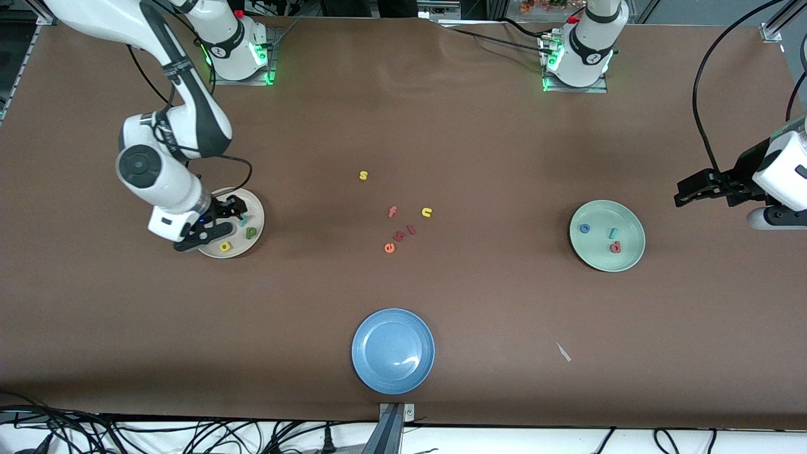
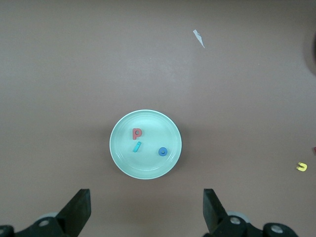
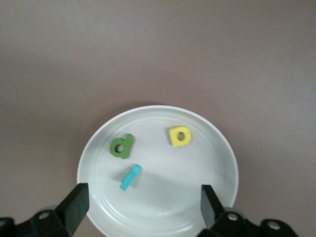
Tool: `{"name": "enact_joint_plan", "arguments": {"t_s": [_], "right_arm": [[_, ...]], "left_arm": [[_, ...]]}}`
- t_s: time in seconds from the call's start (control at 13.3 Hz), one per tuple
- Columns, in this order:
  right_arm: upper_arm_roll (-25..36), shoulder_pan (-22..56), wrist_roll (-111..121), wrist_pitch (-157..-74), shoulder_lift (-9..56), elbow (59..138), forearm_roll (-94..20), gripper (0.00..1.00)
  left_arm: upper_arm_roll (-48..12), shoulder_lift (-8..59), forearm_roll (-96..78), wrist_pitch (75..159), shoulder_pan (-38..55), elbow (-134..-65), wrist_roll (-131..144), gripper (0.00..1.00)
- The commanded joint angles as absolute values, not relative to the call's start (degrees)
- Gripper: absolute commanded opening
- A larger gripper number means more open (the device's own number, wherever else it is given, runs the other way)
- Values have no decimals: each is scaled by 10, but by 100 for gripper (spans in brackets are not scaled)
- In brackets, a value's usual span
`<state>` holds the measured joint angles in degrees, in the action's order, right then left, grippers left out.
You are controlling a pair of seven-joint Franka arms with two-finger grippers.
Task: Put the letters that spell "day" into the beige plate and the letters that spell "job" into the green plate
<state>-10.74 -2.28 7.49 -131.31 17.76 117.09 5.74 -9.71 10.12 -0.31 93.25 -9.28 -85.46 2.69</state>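
The beige plate (image 1: 255,217) (image 3: 217,133) lies at the right arm's end of the table. In it rest the green d (image 1: 251,232) (image 3: 122,146), the yellow a (image 1: 225,246) (image 3: 179,137) and the teal y (image 1: 243,221) (image 3: 130,177), tipped on its edge. My right gripper (image 1: 228,219) (image 3: 143,207) hangs open just over this plate, holding nothing. The green plate (image 1: 630,252) (image 2: 148,165) holds the blue o (image 1: 584,229) (image 2: 162,151), the teal j (image 1: 612,233) (image 2: 137,146) and the salmon-red p (image 1: 615,247) (image 2: 137,133). My left gripper (image 1: 682,193) (image 2: 146,212) waits open and empty, up over the table's end beside the green plate.
A blue plate (image 1: 393,350) sits near the front edge at mid-table. Loose letters lie in the middle: a yellow s (image 1: 363,175), a reddish f (image 1: 392,212), a yellow n (image 1: 427,212), an orange e (image 1: 389,248) and two small red pieces. A white scrap (image 1: 563,352) lies nearer the camera than the green plate.
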Motion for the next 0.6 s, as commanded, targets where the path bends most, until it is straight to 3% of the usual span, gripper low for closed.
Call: {"name": "enact_joint_plan", "arguments": {"t_s": [0.0,0.15,0.52], "right_arm": [[-99,-24,78,-1176,147,1081,6,100],[-99,-24,55,-1084,128,1015,6,100],[-99,-24,49,-1007,28,978,6,100]], "left_arm": [[-95,95,-14,911,-96,-851,11,100],[-95,95,-14,911,-96,-846,11,100],[-95,95,-14,910,-96,-846,11,100]]}}
